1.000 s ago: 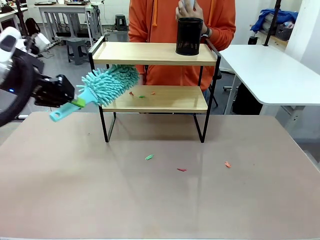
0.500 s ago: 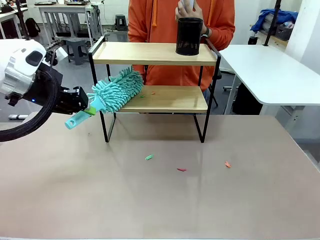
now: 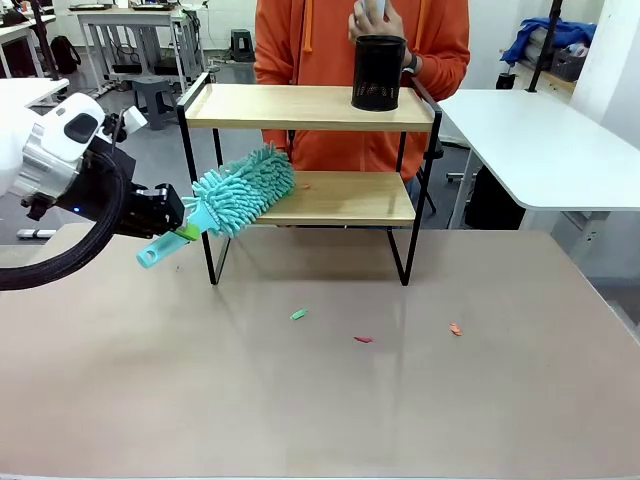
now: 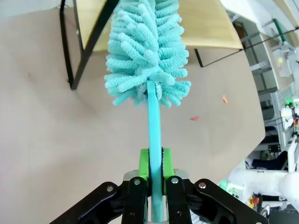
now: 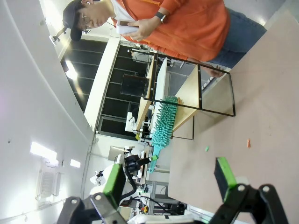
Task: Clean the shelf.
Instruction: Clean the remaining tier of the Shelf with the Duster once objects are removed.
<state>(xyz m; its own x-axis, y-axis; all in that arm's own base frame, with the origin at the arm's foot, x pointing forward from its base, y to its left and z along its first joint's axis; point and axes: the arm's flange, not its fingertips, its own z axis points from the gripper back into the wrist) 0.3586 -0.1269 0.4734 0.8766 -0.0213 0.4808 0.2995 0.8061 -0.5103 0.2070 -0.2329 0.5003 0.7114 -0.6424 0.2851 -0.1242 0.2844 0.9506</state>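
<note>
The shelf (image 3: 310, 106) stands at the far middle of the table, two wooden boards in a black frame. My left gripper (image 3: 186, 224) is shut on the handle of a teal fluffy duster (image 3: 243, 186). The duster's head lies over the left end of the lower board (image 3: 345, 200). In the left wrist view the green pads (image 4: 144, 167) clamp the thin handle, and the duster head (image 4: 147, 51) reaches onto the lower board (image 4: 208, 28). A small orange scrap (image 3: 305, 185) lies just right of the head. My right gripper (image 5: 168, 178) is open and holds nothing, far from the shelf (image 5: 192, 88).
A black mesh cup (image 3: 379, 72) stands on the top board's right end. A person in an orange hoodie (image 3: 330, 40) stands right behind the shelf, with a phone in hand. Green (image 3: 297, 315), red (image 3: 363, 340) and orange (image 3: 455, 328) scraps lie on the table. A white table (image 3: 540, 140) stands at the right.
My left arm has moved right and the duster head has slid rightward along the lower board, covering the scraps near its left end. The right gripper has stayed open.
</note>
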